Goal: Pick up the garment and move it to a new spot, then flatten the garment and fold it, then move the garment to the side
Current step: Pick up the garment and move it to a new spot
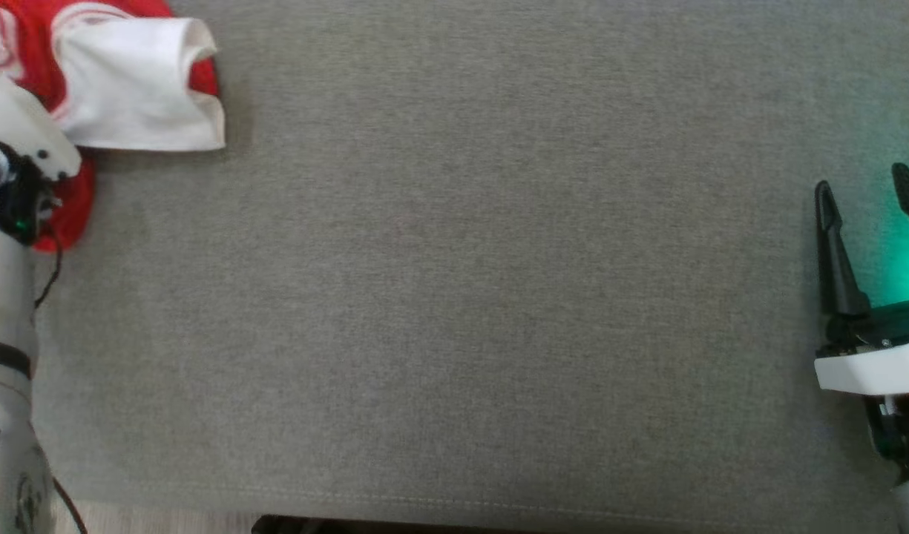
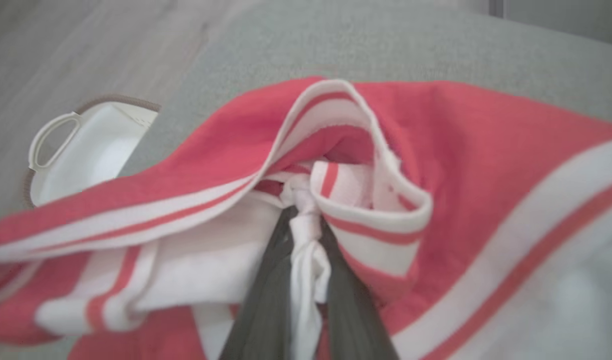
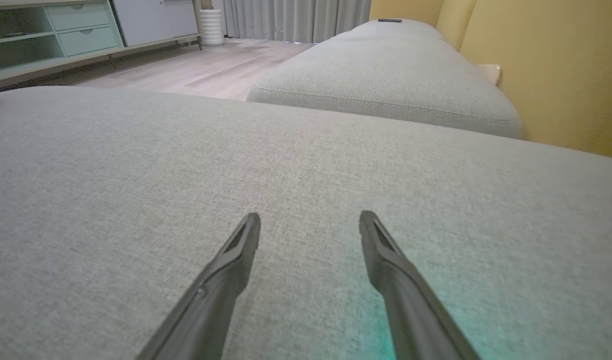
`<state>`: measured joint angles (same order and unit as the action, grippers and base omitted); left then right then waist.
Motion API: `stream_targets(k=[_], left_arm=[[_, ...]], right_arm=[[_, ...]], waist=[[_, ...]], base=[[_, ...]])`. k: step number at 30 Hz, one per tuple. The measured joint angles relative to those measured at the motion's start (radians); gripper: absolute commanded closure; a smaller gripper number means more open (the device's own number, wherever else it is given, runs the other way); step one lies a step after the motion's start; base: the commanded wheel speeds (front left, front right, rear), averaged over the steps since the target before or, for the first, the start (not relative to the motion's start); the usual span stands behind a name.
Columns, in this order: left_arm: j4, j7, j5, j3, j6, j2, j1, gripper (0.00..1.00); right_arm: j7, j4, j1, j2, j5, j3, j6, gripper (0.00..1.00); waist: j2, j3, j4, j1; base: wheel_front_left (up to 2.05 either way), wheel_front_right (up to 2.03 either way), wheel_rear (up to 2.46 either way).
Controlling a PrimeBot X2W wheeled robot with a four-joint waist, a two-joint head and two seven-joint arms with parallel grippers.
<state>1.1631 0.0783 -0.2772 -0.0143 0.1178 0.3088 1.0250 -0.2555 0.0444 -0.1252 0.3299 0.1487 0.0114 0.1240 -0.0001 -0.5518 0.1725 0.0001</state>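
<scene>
Pinched between the fingers (image 2: 271, 300) of our left gripper (image 2: 306, 220) is a thin white fold of the garment (image 2: 460, 150); the jaws stand close together, clamped on that fold, which bulges out past the tips; around the gripper the rest of the garment lies bunched, red with white stripes, heaped ahead of the tips and spilling to both sides of them; it rests on the grey seat (image 1: 454, 297), near the seat's edge; beyond that edge, ahead and to the left of the gripper, we see a white basket (image 2: 86, 150) on the floor (image 2: 61, 40); our right gripper (image 3: 309, 216) hangs over bare seat with its fingers wide apart and nothing between them, well apart from the garment; we judge that we are in the first step, the pick-up, with the grasp made and the lift not yet done, since the cloth looks settled on the seat; the next move calls for raising the left gripper until the cloth hangs free, then carrying it across toward the open seat on the right gripper's side; only a narrow fold is held, so we would lift gently and watch that it does not slip out; flattening and folding are yet to come
</scene>
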Motion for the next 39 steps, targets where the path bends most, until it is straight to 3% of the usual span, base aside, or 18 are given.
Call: stream_targets(k=[6,11,16,19,28,34,39], left_arm=[[-0.04,-0.249,0.013,0.042,0.007,0.005,-0.001,1.0],[-0.14,-0.315,0.04,0.132,0.007,0.007,0.0,1.0],[-0.316,-0.326,-0.003,0.294,0.012,0.004,-0.005,1.0],[-0.417,-0.316,-0.085,0.379,0.014,0.004,-0.034,1.0],[-0.694,-0.235,-0.269,0.612,0.014,0.017,-0.142,1.0],[-0.737,-0.211,-0.292,0.711,0.014,-0.002,-0.195,1.0],[-0.66,-0.225,-0.291,0.793,0.014,-0.065,-0.308,1.0]], right_arm=[[0.0,0.017,0.007,-0.043,0.0,-0.013,0.0,0.0],[0.0,0.035,0.025,-0.1,0.0,-0.021,0.0,0.0],[0.0,0.063,0.071,-0.157,-0.01,-0.055,0.0,0.0],[0.0,0.073,0.1,-0.193,-0.015,-0.056,0.0,0.0],[0.0,0.087,0.113,-0.257,-0.025,-0.038,0.0,0.0],[0.0,0.095,0.14,-0.27,-0.017,-0.033,0.0,0.0],[0.0,0.094,0.138,-0.277,-0.008,-0.004,0.0,0.0]], waist=[[0.0,0.058,-0.005,0.0],[0.0,0.166,-0.007,0.0],[0.0001,0.29,-0.024,0.0],[0.0001,0.357,-0.046,0.0],[0.0001,0.48,-0.186,0.0],[0.0001,0.524,-0.264,0.0],[0.0001,0.532,-0.335,0.0]], base=[[0.0,0.0,0.0],[0.0,0.0,0.0],[0.0,0.0,0.0],[0.0,0.0,0.0],[0.0,0.0,0.0],[0.0,0.0,0.0],[0.0,0.0,0.0]])
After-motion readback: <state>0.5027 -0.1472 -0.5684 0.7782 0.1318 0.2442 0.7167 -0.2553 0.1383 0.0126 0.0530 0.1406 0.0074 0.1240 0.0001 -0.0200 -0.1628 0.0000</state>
